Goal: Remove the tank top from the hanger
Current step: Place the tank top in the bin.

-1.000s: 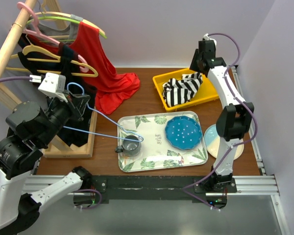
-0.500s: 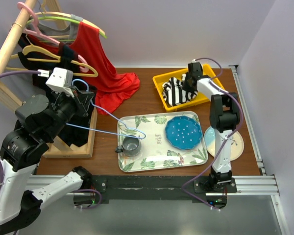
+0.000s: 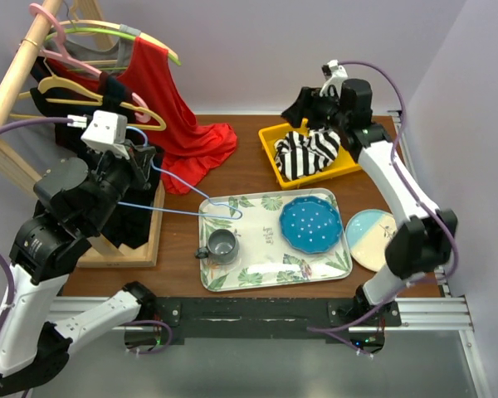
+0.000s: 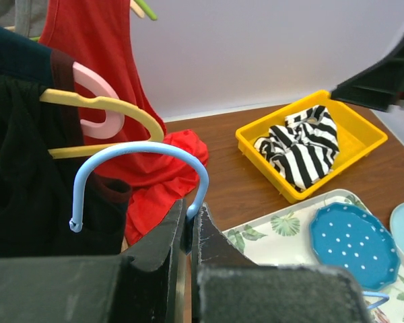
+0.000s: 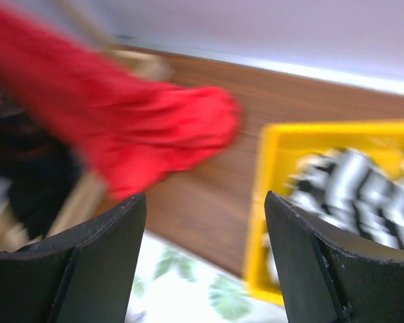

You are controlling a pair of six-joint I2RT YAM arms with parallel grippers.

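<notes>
- The striped tank top (image 3: 307, 156) lies bunched in the yellow bin (image 4: 357, 124), at about 1 o'clock on the tabletop, fully off the light-blue hanger (image 4: 141, 149).
- The left end effector (image 4: 192, 222) is clamped on the hanger's neck just under the hook. The right end effector (image 5: 203, 199) hovers above the bin, fingers apart and empty.
- Judged step: clearing away. The right arm should move left and grip the hanger's far end, and the left should keep hold of the hanger until then, and then let go.
- The hanger's long axis runs 10 to 4 o'clock, hook toward 10, far end over the floral tray (image 3: 266, 239). The tank top is a heap, stretched loosely from 8 to 2 o'clock.
</notes>
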